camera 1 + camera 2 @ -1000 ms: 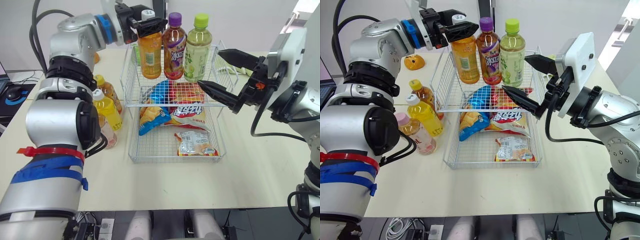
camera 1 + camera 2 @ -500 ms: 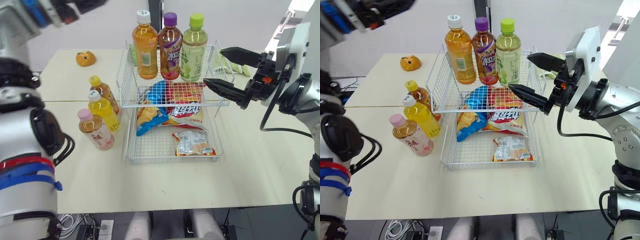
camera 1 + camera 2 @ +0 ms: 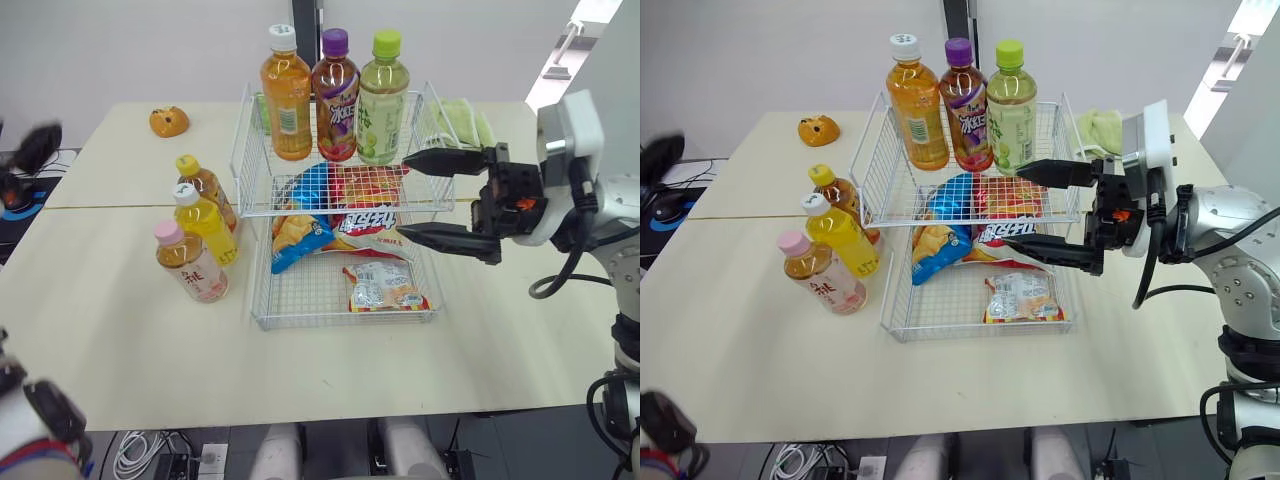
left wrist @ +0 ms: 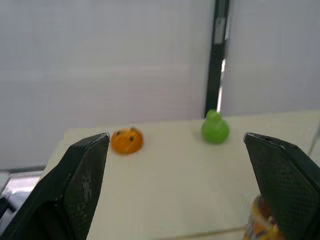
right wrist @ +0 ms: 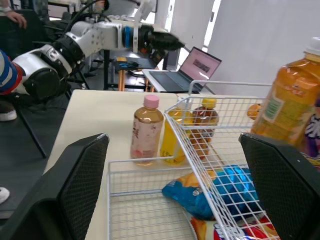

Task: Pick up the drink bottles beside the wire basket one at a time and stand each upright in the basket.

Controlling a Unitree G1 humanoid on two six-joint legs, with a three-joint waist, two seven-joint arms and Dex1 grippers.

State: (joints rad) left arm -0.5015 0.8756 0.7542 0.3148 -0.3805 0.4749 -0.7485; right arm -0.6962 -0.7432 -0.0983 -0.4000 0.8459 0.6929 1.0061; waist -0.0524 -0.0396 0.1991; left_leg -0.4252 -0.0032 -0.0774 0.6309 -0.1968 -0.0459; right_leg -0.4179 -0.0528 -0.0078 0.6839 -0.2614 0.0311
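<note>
The two-tier wire basket (image 3: 262, 205) stands mid-table. An orange bottle (image 3: 287, 95), a purple-capped bottle (image 3: 335, 95) and a green bottle (image 3: 379, 98) stand upright on its upper tier. On the table left of it stand an amber bottle (image 3: 205, 186), a yellow bottle (image 3: 206, 226) and a pink-capped bottle (image 3: 191, 264). My right gripper (image 3: 403, 196) hangs open at the basket's right side, holding nothing. My left gripper (image 4: 176, 136) is open and empty, far off to the left, a dark blur (image 3: 35, 148) in the eye view.
Snack bags (image 3: 380, 285) lie in the basket's lower tier. An orange toy (image 3: 169, 121) sits at the back left of the table, a green cloth (image 3: 460, 120) behind the basket on the right. A laptop (image 5: 195, 67) stands on a desk beyond the left side.
My left gripper let go of the orange bottle, which now stands in the upper tier, and the arm swung away to the left. My right gripper drew back slightly and its fingers now stand one above the other.
</note>
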